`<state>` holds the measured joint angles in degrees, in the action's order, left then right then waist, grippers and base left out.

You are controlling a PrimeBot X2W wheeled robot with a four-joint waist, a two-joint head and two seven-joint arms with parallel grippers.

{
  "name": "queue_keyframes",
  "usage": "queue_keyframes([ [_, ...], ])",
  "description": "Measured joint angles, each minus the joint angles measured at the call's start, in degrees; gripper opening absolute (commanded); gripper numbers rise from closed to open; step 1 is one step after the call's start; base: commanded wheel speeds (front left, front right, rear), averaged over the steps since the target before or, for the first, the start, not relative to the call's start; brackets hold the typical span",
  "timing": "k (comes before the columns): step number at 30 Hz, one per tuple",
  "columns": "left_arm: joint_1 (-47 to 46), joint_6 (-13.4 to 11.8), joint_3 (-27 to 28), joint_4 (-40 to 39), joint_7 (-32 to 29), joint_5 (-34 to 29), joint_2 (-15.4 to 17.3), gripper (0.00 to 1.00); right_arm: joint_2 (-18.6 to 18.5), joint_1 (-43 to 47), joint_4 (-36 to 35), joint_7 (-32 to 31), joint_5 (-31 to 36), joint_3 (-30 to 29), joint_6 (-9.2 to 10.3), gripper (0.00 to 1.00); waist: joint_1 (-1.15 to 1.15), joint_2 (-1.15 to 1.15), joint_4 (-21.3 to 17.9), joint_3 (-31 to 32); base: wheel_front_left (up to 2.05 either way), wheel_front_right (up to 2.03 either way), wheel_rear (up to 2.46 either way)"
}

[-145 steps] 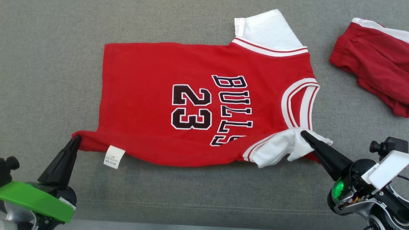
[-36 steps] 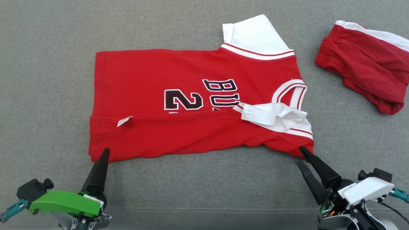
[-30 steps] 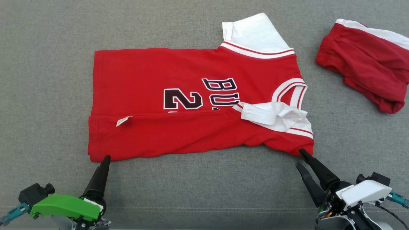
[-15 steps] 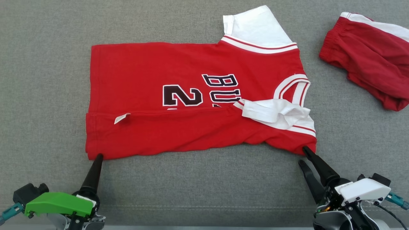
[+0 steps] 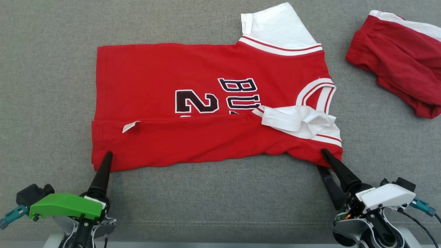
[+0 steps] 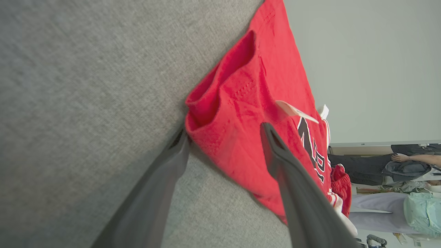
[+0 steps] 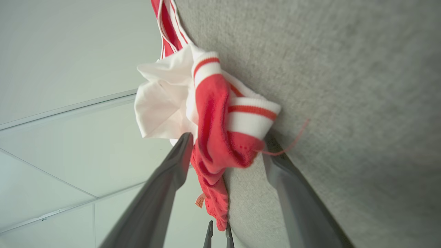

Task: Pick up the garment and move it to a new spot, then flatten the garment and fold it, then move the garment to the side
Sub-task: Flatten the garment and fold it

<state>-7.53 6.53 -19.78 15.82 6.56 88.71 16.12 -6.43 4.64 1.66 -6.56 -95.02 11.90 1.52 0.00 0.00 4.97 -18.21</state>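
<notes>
Red knit cloth, thin and limp: the garment, a jersey, lies flat on the grey fabric surface, its near long edge turned over once.

The left gripper stands wide open and holds nothing. The folded hem corner sits between its jaws, one finger low against the surface and the other above the cloth. The right gripper is likewise fully spread and empty, and the bunched shoulder corner lies between its jaws.

Handling, as judged: the garment is light, soft and not fragile, and it will sag wherever it is unsupported. The stacked layers may slide apart, so each pinch should take the whole thickness at these two near corners.

Count:
- one garment, with two white sleeves
- one white label, just beyond the left jaws
- one pair of red shorts, well beyond the right jaws and to their outer side
- one loose thread, beside the right jaws
- two grippers
</notes>
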Motion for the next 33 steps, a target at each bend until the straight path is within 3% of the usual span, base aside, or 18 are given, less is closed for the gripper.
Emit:
queue_keyframes([
  [5, -1.2, 0.03, -0.2, 0.58, 0.0, -0.08, -0.47, 1.0, 0.22, -0.88, 0.89, 0.05, 0.23, 0.16, -0.46, 1.0, 0.0, 0.0, -0.01, -0.16, 0.0, 0.0, 0.0],
  [6, -1.36, 0.03, -0.2, 0.69, 0.0, -0.08, -0.58, 0.93, 0.25, -0.97, 1.04, 0.05, 0.23, 0.18, -0.47, 1.0, 0.0, 0.0, -0.01, -0.16, 0.0, 0.0, 0.0],
  [8, -1.68, 0.1, -0.22, 1.0, 0.0, -0.08, -0.77, 0.69, 0.35, -1.1, 1.35, 0.07, 0.23, 0.16, -0.52, 1.0, 0.0, 0.0, -0.01, -0.16, 0.0, 0.0, 0.0],
  [9, -1.86, 0.12, -0.24, 1.2, 0.0, -0.08, -0.82, 0.47, 0.41, -1.22, 1.53, 0.07, 0.23, 0.16, -0.58, 0.96, 0.0, 0.0, 0.0, -0.16, 0.0, 0.0, 0.0],
  [10, -1.94, 0.35, -0.25, 1.37, -0.03, -0.08, -0.85, 0.4, 0.47, -1.31, 1.66, 0.07, 0.23, 0.16, -0.77, 0.76, 0.0, 0.0, 0.0, -0.15, 0.0, 0.0, 0.0],
  [11, -1.96, 0.35, -0.25, 1.59, -0.03, -0.08, -0.86, 0.3, 0.53, -1.46, 1.92, 0.07, 0.23, 0.2, -0.98, 0.66, 0.0, 0.0, 0.01, -0.15, 0.0, 0.0, 0.0],
  [12, -1.98, 0.35, -0.25, 1.81, -0.03, -0.08, -0.88, 0.0, 0.57, -1.66, 2.19, 0.07, 0.23, 0.26, -0.98, 0.47, 0.0, 0.0, 0.02, -0.13, 0.0, 0.0, 0.0],
  [13, -1.99, 0.35, -0.26, 1.99, -0.04, -0.08, -0.9, 0.0, 0.57, -1.8, 2.44, 0.07, 0.23, 0.33, -0.99, 0.4, 0.0, 0.0, 0.02, -0.12, 0.0, 0.0, 0.0],
  [16, -2.01, 0.35, -0.43, 2.45, -0.07, -0.07, -1.15, 0.0, 0.58, -1.83, 3.11, 0.05, 0.22, 0.43, -1.0, 0.05, 0.0, 0.0, 0.04, 0.01, 0.0, 0.0, 0.0],
  [17, -2.02, 0.35, -0.4, 2.49, -0.05, -0.07, -1.16, 0.0, 0.58, -1.83, 3.16, 0.05, 0.22, 0.43, -1.01, 0.0, 0.0, 0.0, 0.04, 0.03, 0.0, 0.0, 0.0],
  [33, -3.13, 0.52, 0.69, 3.49, 0.02, -0.07, -0.83, 0.0, -2.64, -4.45, 4.26, -1.13, 1.38, 0.04, -1.62, 0.0, 0.0, 0.0, 0.16, 0.66, 0.0, 0.0, 0.0],
])
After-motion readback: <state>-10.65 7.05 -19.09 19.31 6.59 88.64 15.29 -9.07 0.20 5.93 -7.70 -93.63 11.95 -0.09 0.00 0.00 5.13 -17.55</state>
